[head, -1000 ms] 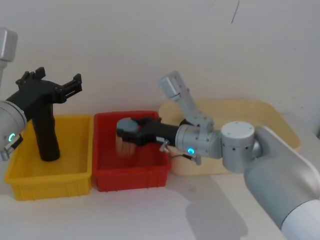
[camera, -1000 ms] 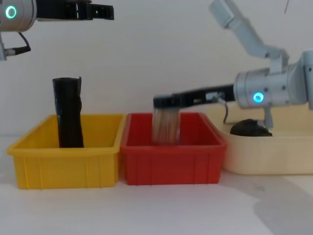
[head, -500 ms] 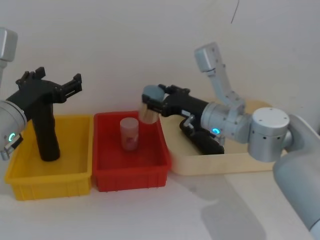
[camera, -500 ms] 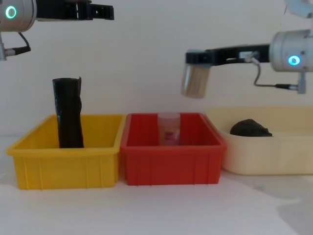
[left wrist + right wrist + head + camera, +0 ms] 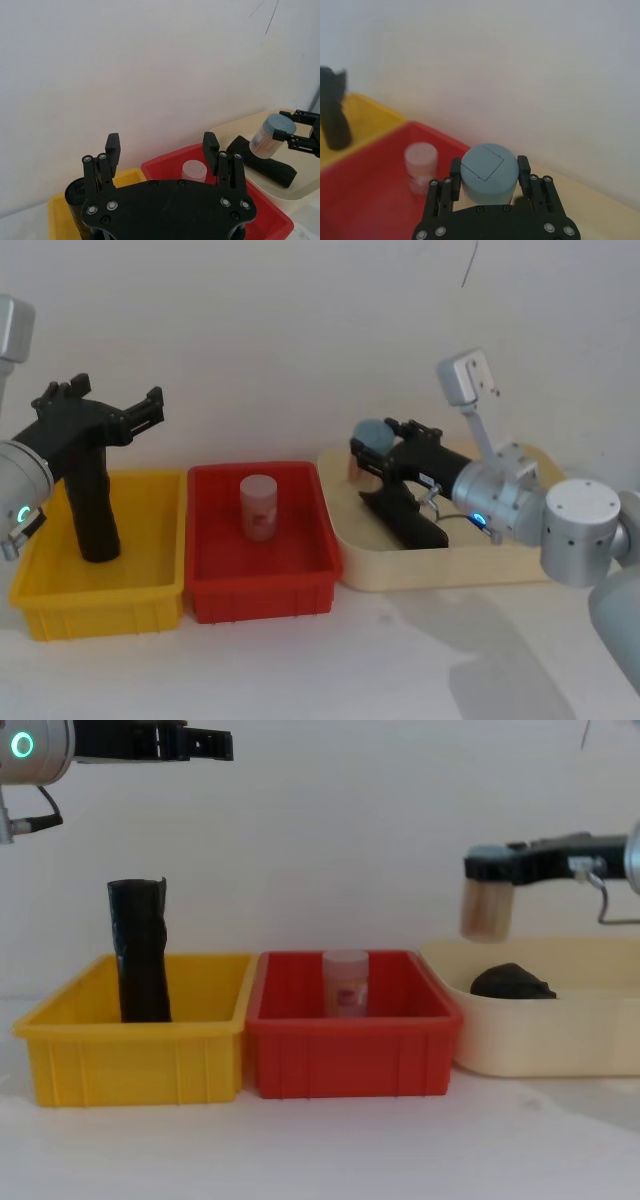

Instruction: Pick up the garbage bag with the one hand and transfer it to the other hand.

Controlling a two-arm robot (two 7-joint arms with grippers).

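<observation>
The garbage bag (image 5: 408,522), a thick crinkly black roll, lies on its side in the cream tray (image 5: 520,565); it shows as a dark lump (image 5: 512,982) in the chest view and also as the garbage bag (image 5: 267,169) in the left wrist view. My right gripper (image 5: 378,446) hovers just above its far end, shut on a grey-lidded jar (image 5: 489,172). In the chest view this right gripper (image 5: 490,868) holds the jar (image 5: 485,915) clear of the tray. Far off, my left gripper (image 5: 150,412) stays open and empty above the yellow bin (image 5: 100,600).
A slimmer black roll (image 5: 139,950) with a flared rim stands upright in the yellow bin (image 5: 130,1060). The red bin (image 5: 262,590) in the middle holds a clear jar (image 5: 258,506). A white wall runs close behind all three containers.
My right gripper lifted the grey-lidded jar out of the red bin and carried it right, over the cream tray. The left arm stayed still.
</observation>
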